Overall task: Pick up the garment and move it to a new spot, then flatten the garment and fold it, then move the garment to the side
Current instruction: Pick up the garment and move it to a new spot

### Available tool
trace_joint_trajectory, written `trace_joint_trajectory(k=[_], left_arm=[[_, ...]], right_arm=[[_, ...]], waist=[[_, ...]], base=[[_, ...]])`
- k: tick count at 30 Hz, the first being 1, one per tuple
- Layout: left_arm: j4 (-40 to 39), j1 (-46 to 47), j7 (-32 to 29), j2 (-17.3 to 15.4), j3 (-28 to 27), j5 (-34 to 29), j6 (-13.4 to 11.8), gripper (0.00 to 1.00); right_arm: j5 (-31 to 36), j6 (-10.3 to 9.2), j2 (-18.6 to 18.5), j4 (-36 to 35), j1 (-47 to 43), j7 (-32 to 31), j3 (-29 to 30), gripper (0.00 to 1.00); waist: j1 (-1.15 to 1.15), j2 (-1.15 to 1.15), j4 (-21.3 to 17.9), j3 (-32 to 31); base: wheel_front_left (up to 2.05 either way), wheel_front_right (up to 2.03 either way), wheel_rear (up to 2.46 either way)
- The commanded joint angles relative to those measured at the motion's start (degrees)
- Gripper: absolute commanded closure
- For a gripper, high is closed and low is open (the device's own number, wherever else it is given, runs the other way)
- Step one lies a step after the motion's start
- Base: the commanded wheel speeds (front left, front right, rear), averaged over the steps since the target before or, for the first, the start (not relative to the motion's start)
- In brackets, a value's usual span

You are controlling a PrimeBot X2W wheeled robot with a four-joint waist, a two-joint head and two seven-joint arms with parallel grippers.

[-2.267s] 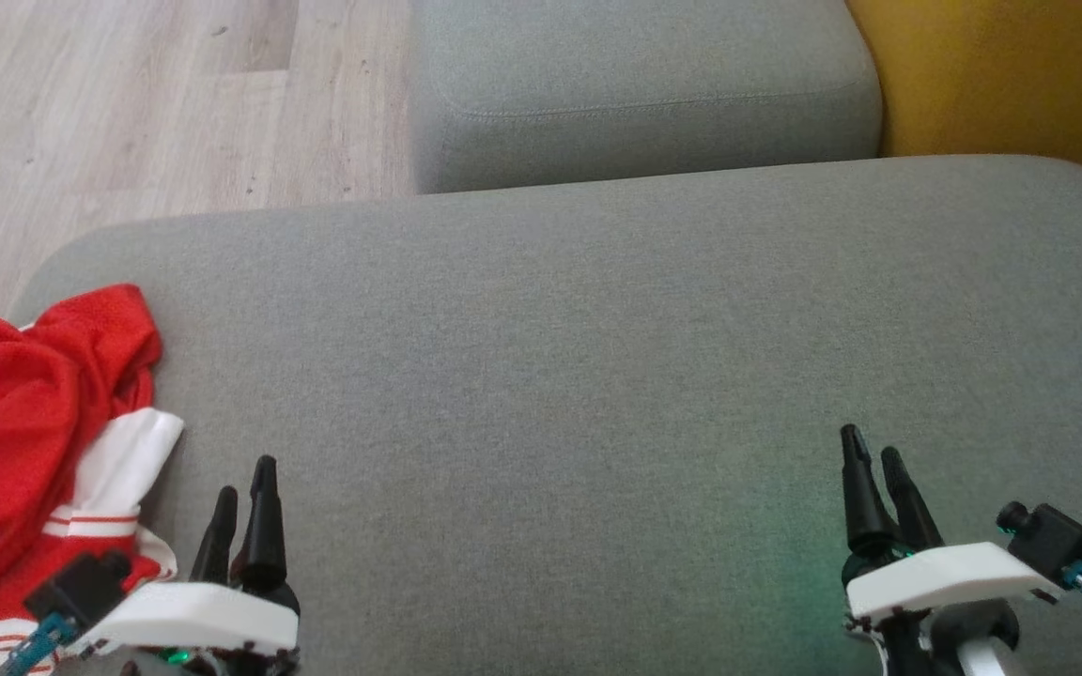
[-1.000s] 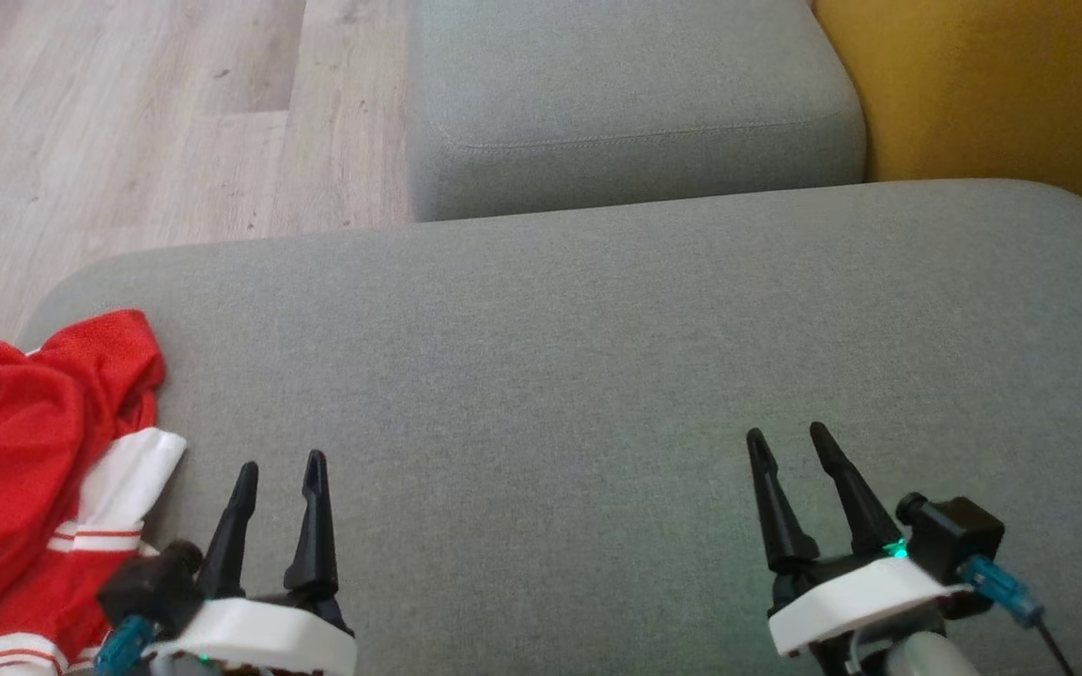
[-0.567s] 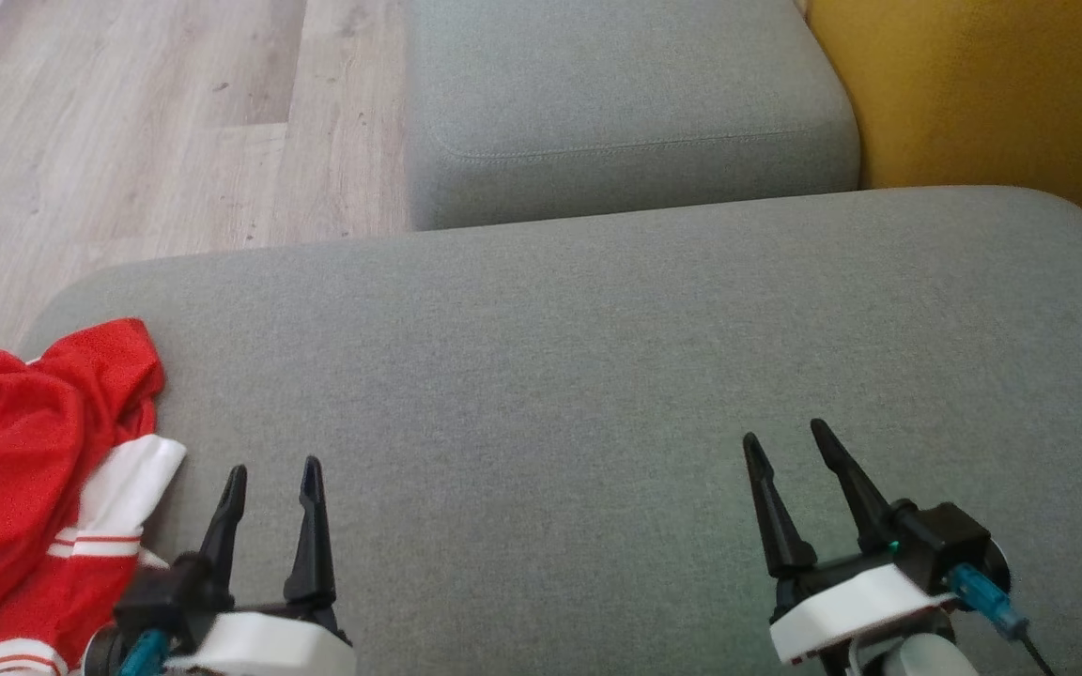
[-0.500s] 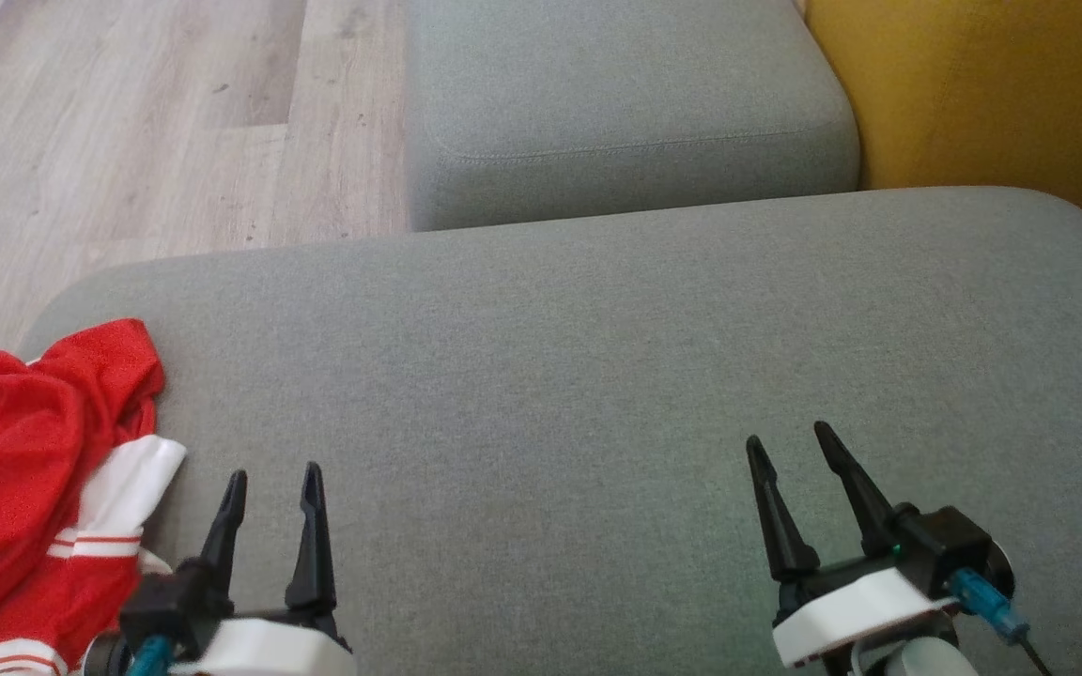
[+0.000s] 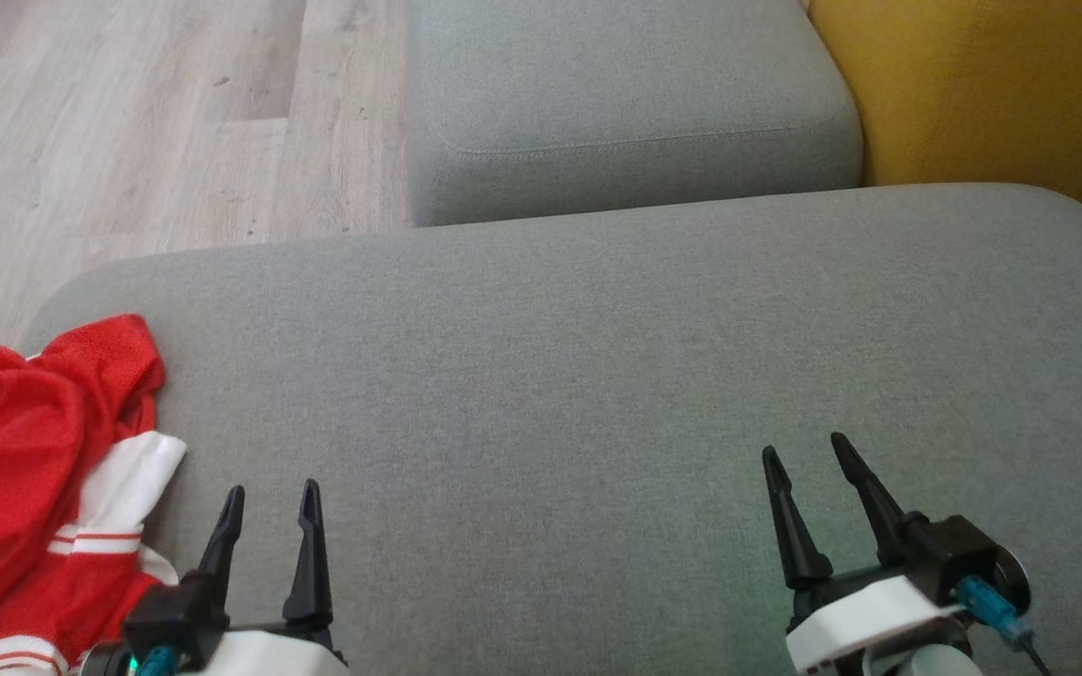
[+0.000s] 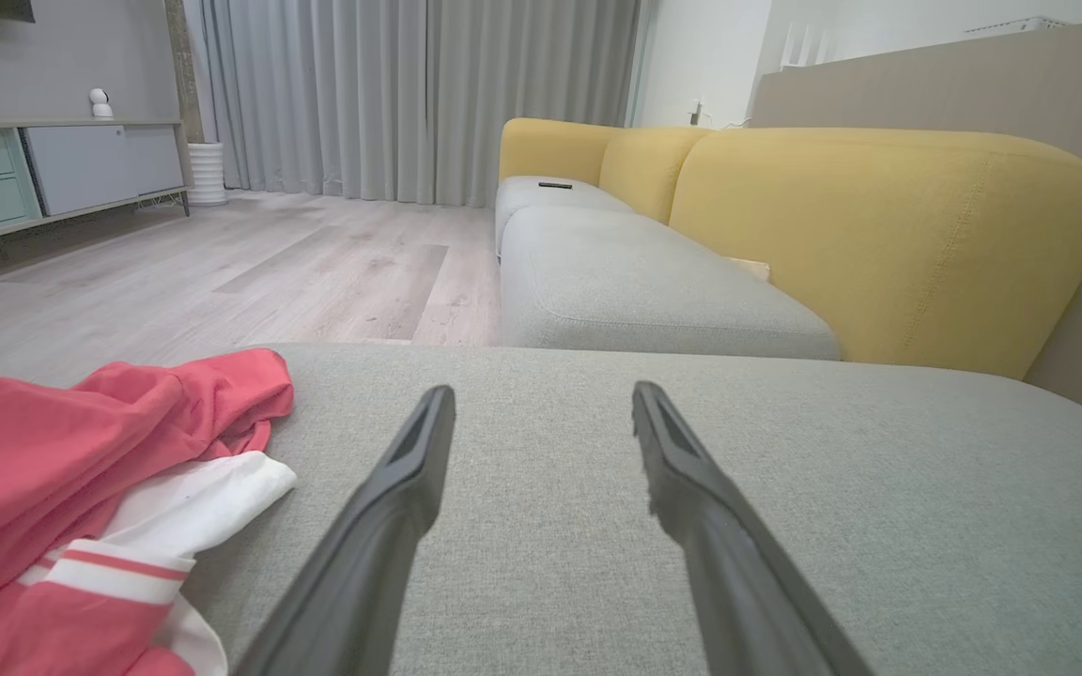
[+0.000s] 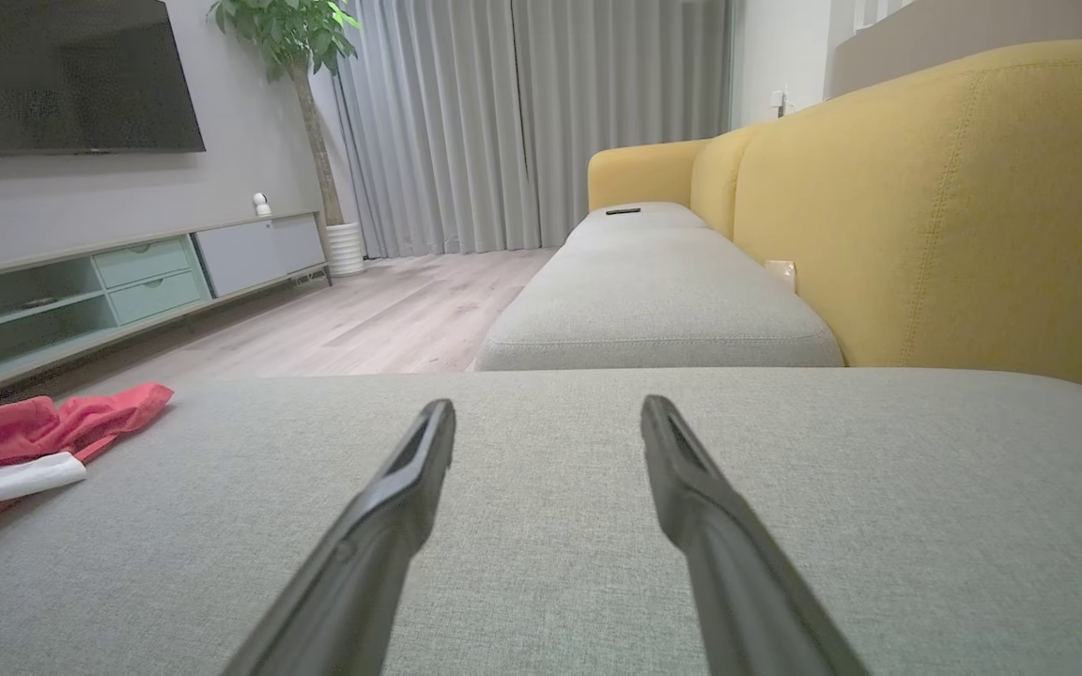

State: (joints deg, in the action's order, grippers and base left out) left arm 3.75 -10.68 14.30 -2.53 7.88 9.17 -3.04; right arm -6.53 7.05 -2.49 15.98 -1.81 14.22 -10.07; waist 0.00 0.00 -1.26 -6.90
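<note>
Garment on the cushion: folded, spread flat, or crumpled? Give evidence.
Crumpled: the garment lies bunched in uneven ridges on the cushion, left end.

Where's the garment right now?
Head view, far left: the garment lies crumpled at the left edge of the cushion, just left of the left hand.

Red garment (image 5: 29, 441) with white stripes, grey cushion (image 5: 597, 376)

The garment (image 5: 34, 451) lies at the left end of the seat cushion (image 5: 597, 376); a second cushion (image 5: 626, 94) sits behind it.
</note>
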Motion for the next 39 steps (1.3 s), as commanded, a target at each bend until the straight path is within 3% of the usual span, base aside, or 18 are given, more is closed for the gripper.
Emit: trace_joint_trajectory(k=[1, 9, 19, 29, 39], left_arm=[[-1.77, 2.36, 0.70, -0.35, -2.28, 0.28, 0.13, 0.00], [-1.46, 3.02, 0.70, -0.35, -3.17, -1.72, -1.49, 0.00], [-2.89, 3.06, 0.70, -0.35, -5.36, -3.29, -0.81, 0.00], [-3.58, 2.22, 0.70, -0.69, -9.69, -3.94, 0.47, 0.00], [-4.14, 4.40, 0.70, -1.42, -13.00, -5.98, 1.91, 0.00]], right_arm=[[-0.11, 0.44, -0.39, -1.41, 2.38, 0.78, -0.93, 0.00], [-0.91, 0.44, -0.39, -1.65, 1.85, 0.78, -0.38, 0.00], [-1.49, 0.44, -0.39, -1.75, 1.11, 0.78, -0.38, 0.00], [-1.72, 0.44, -0.39, -1.54, 1.07, 0.78, -0.11, 0.00], [-0.25, 0.44, -0.39, -1.70, 0.57, 0.78, 0.67, 0.00]], waist=[[0.00, 0.00, 0.07, 0.07], [0.00, 0.00, 3.06, 0.93], [0.00, 0.00, 15.31, 2.47], [0.00, 0.00, 24.16, 2.78], [0.00, 0.00, 27.41, 4.64]], base=[[0.00, 0.00, 0.00], [0.00, 0.00, 0.00], [0.00, 0.00, 0.00], [0.00, 0.00, 0.00], [0.00, 0.00, 0.00]])
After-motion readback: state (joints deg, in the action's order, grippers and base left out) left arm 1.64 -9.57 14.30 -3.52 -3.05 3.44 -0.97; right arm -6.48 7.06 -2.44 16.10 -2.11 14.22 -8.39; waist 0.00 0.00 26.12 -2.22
